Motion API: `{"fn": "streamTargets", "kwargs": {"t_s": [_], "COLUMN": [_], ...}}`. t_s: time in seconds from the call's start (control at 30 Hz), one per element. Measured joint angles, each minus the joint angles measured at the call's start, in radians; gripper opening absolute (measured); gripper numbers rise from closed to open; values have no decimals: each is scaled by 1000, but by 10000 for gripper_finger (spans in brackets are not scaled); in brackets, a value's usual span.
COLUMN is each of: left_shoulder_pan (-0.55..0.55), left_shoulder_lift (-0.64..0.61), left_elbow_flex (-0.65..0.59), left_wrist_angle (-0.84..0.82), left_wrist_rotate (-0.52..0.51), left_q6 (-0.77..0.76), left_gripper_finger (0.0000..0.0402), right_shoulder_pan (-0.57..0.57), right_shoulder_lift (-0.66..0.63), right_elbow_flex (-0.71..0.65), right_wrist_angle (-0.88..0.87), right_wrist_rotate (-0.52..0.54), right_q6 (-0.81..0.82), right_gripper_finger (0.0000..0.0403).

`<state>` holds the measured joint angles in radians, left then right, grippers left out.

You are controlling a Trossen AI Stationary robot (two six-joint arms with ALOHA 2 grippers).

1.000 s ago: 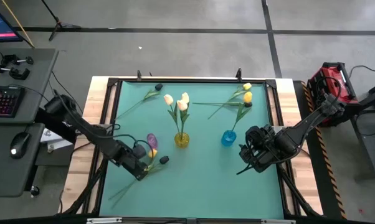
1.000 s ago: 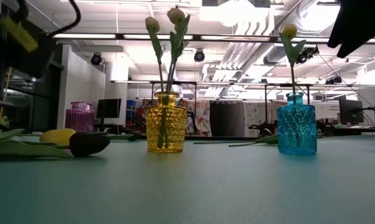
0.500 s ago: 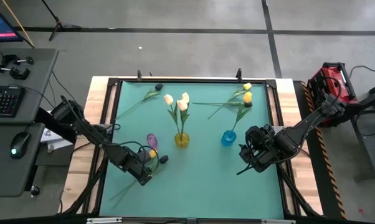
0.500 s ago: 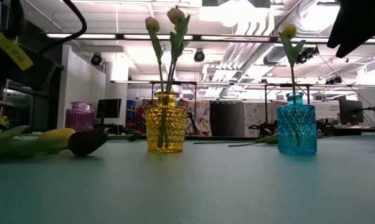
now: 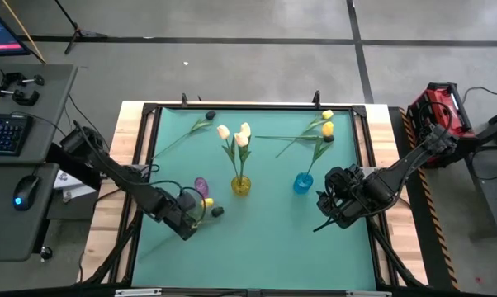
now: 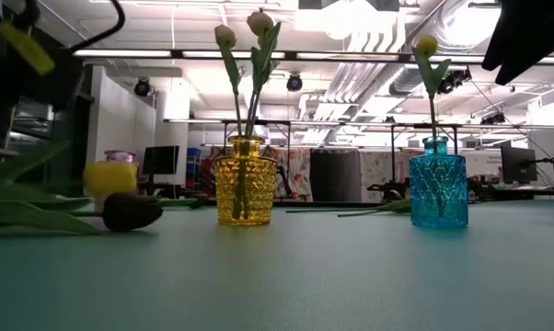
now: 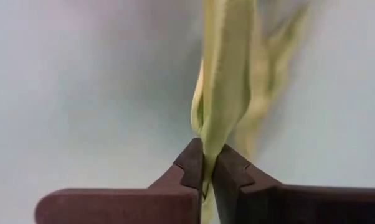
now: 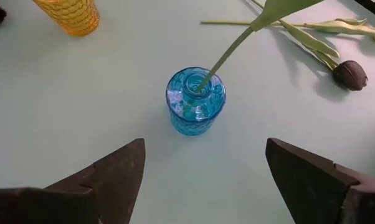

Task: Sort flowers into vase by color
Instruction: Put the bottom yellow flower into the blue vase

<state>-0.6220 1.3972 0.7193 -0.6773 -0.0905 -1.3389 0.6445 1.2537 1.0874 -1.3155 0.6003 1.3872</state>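
Note:
A yellow flower, its head point(image 5: 205, 202) point(image 6: 109, 176) raised just in front of the purple vase point(image 5: 201, 186), is in my left gripper point(image 5: 188, 226) point(image 7: 208, 159), which is shut on its green part. Beside it a black flower head point(image 5: 218, 211) point(image 6: 132, 211) lies on the table. The yellow vase point(image 5: 241, 186) holds cream flowers point(image 5: 234, 134). The blue vase point(image 5: 303, 183) point(image 8: 195, 102) holds one yellow flower point(image 5: 328, 129). More flowers point(image 5: 310, 125) lie at the far side. My right gripper point(image 5: 329, 211) point(image 8: 203, 186) hangs open, right of the blue vase. My left gripper pinches a green leaf or stem point(image 7: 207, 142) of the yellow flower between its two fingertips. The green strip runs straight out ahead of the fingers. The yellow head point(image 6: 109, 176) is up off the table, while green leaves point(image 6: 28, 219) still lie on it.
A black-headed flower point(image 5: 210, 115) lies at the far left with its stem toward the left edge. Another black head point(image 8: 350, 74) lies near the blue vase, among stems. The raised black frame point(image 5: 257, 106) borders the green mat.
My left gripper has shut on the yellow flower's green part. The yellow head, which lay on the table beside the black one, has risen clear of it. The black head has stayed on the table.

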Motion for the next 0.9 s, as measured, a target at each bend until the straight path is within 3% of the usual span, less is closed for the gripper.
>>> {"fn": "streamTargets", "kwargs": {"t_s": [0.23, 0.43, 0.57, 0.67, 0.77, 0.9], "left_shoulder_pan": [0, -1, 10, 63, 156, 284], "left_shoulder_lift": [-196, -392, -470, -463, -406, -280], "left_elbow_flex": [4, 41, 54, 55, 55, 57], "left_wrist_angle": [-5, 30, 284, 537, 766, 1045], "left_wrist_rotate": [-28, -173, -334, -390, -371, -228], "left_q6": [87, 315, 594, 825, 1003, 1119], "left_gripper_finger": [1, 1, 1, 0, 0, 0], "right_shoulder_pan": [0, 0, 1, 3, 3, 3], "right_shoulder_lift": [0, 0, 0, 0, 0, 0], "right_elbow_flex": [0, 0, 0, 0, 0, 10], "right_wrist_angle": [16, 22, 59, 111, 142, 154], "right_wrist_rotate": [0, -1, 56, 116, 162, 228], "right_q6": [0, 0, 0, -1, 0, 1], "right_gripper_finger": [321, 321, 321, 321, 321, 321]}}
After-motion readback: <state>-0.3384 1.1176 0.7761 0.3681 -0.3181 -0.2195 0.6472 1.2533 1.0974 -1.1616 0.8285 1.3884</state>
